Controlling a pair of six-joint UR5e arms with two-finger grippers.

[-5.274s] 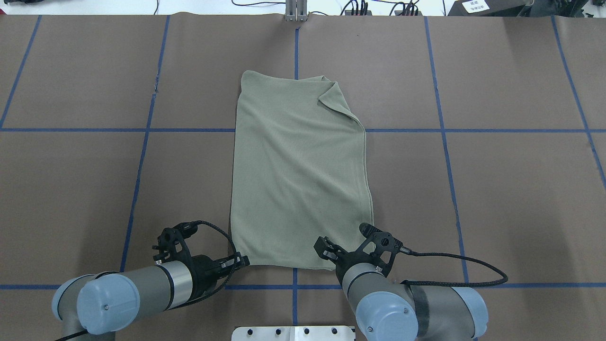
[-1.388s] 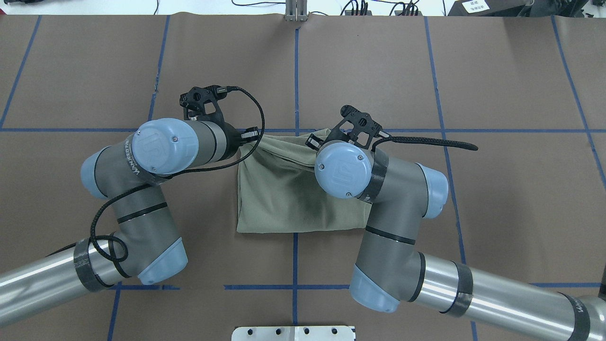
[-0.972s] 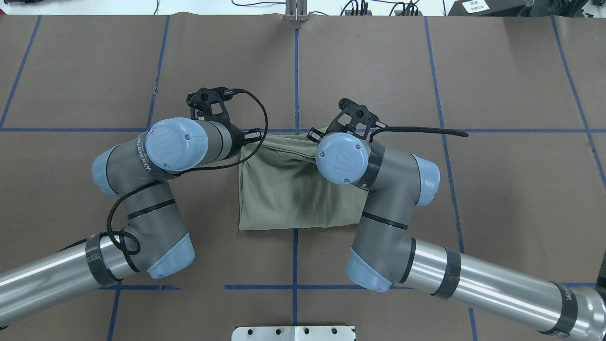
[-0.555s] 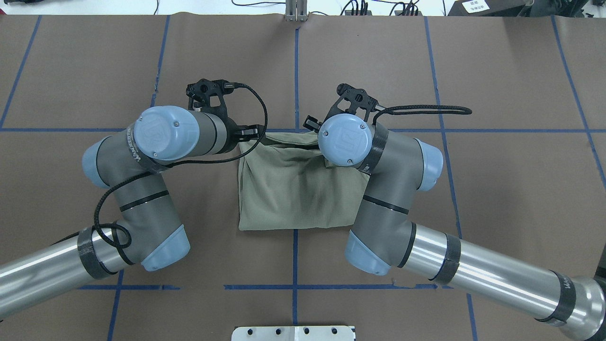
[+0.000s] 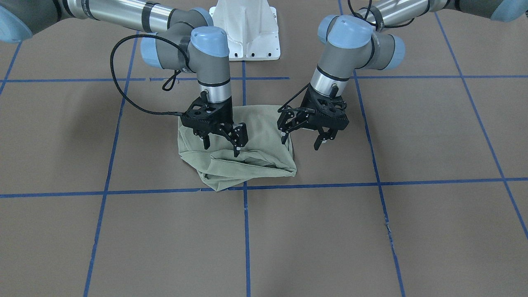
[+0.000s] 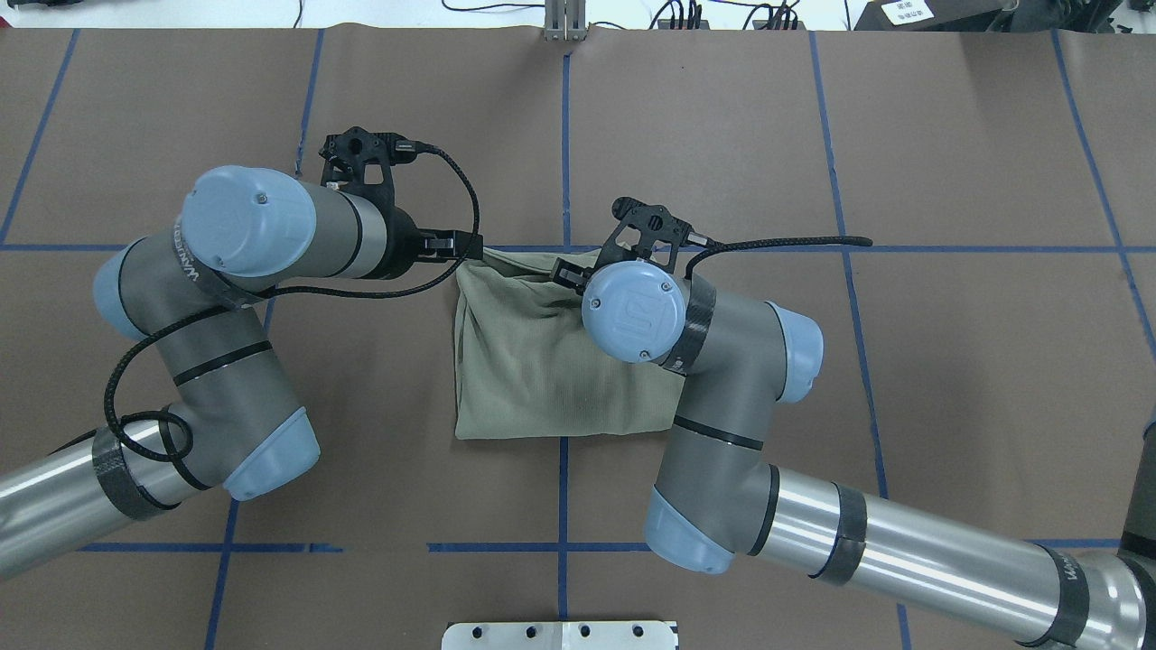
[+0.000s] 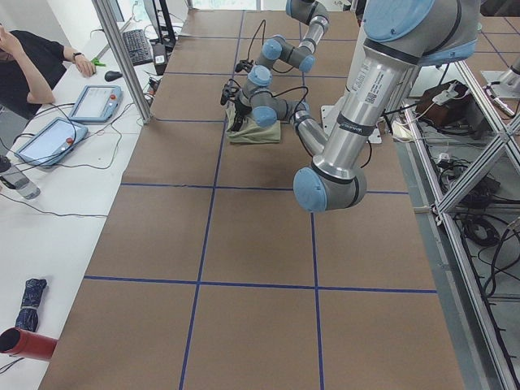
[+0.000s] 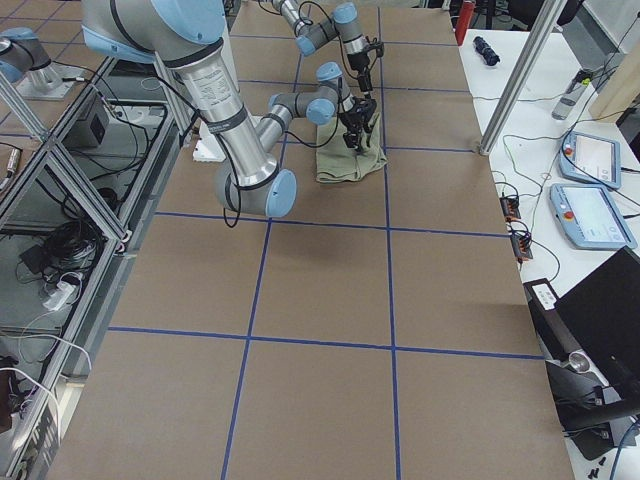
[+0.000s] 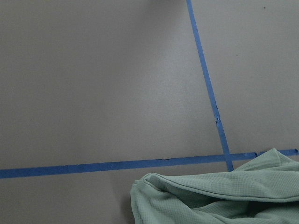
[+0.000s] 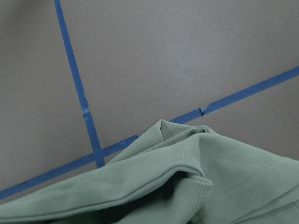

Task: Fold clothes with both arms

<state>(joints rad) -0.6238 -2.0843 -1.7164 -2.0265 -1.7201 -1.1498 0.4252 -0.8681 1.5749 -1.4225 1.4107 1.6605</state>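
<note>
Roughly midway, judging by the sage-green shirt doubled over once at the middle of the table, against the blue tape lines. Above its far edge, left gripper just off the left corner and right gripper over the cloth, each spread wide, gripping nothing. Left to do: smoothing that rumpled, gaping far hem, then likely another fold.

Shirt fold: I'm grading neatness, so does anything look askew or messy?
Yes. The shirt is not flat: its edge farthest from the robot is bunched into loose rolls, and one corner juts out toward the blue tape line.
</note>
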